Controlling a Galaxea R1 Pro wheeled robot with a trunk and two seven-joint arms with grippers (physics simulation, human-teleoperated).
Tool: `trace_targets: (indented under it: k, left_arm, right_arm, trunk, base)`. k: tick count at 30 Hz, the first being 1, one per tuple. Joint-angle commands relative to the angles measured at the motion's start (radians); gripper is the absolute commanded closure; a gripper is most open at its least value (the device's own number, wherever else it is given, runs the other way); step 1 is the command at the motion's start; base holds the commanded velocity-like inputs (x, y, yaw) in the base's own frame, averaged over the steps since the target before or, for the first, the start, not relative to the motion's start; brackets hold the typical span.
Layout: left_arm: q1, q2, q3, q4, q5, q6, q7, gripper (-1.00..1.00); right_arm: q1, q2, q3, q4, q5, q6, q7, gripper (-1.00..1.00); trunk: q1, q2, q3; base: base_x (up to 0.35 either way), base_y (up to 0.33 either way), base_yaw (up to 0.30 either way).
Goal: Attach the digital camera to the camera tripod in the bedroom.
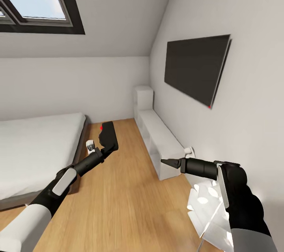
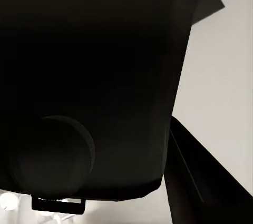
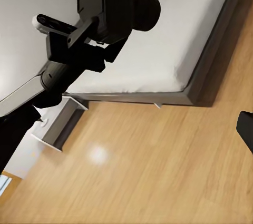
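Room: bedroom with white walls, a sloped ceiling with a skylight (image 1: 37,1), a light wood plank floor (image 1: 122,204) and a dark wall screen (image 1: 196,68) on the right wall.
Furniture: grey-framed bed (image 1: 35,153) with white mattress along the left; low white shelf unit (image 1: 159,141) along the right wall.
Digital camera (image 1: 108,138): held up in the air by the left gripper (image 1: 103,150), between bed and shelf unit, red button on its far upper corner. From the right wrist the lens (image 3: 146,7) points sideways, away from the left arm.
Left gripper state: closed on the camera body; from its own wrist the dark body sits right against the lens, so the finger contact itself cannot be made out.
Right gripper (image 1: 169,162): carries nothing, extended forward at about the same height as the camera and well apart from it, near the shelf unit's end; fingers stand open, apart from each other.
Camera tripod: not located from this position.
Stage, as judged: camera secured, mount not yet found.
Key relation: the left arm alone bears the camera, and the mounting face must end up downward over the tripod head; base or head likely needs turning first.
Risk: camera swinging into the bed frame during a turn.
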Motion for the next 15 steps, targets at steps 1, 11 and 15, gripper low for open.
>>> trace_targets:
  k: [1,11,15]
  left_arm:
    - [-0.001,0.001,-0.004,0.001,0.01,0.006,-0.002,1.0]
    - [-0.001,0.001,-0.004,0.032,0.004,0.004,-0.009,1.0]
    - [-0.001,0.001,-0.004,0.034,0.004,0.002,-0.01,1.0]
  right_arm:
    - [-0.001,0.001,-0.003,-0.001,0.011,0.007,0.01,-1.0]
    - [-0.001,0.001,-0.003,-0.001,0.011,0.007,0.01,-1.0]
    - [-0.001,0.001,-0.003,-0.001,0.011,0.007,0.01,-1.0]
  trunk:
    - [-0.004,0.006,0.002]
    - [-0.042,0.076,0.033]
    - [-0.057,0.104,0.046]
  base:
    - [0.0,0.0,0.0]
    - [0.0,0.0,0.0]
    - [0.0,0.0,0.0]
